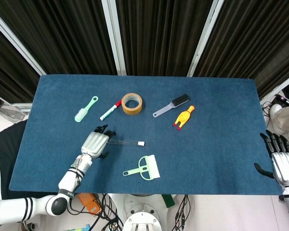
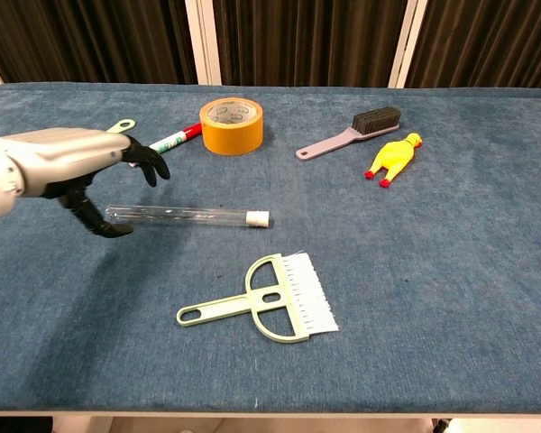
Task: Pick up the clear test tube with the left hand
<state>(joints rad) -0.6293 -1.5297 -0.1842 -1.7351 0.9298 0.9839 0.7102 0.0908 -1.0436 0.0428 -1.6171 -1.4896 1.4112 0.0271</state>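
Observation:
The clear test tube (image 1: 126, 142) (image 2: 194, 216) with a white cap lies flat on the blue table, cap to the right. My left hand (image 1: 95, 142) (image 2: 68, 162) hovers over the tube's left closed end, fingers spread and thumb below the tube, holding nothing. In the head view that end of the tube is hidden under the hand. My right hand (image 1: 284, 162) is open at the table's right edge, far from the tube, and shows only in the head view.
A green squeegee brush (image 2: 269, 300) lies just in front of the tube. Behind it are a red-capped marker (image 2: 163, 145), tape roll (image 2: 231, 125), green brush (image 1: 85, 109), grey brush (image 2: 350, 131) and yellow rubber chicken (image 2: 393, 158).

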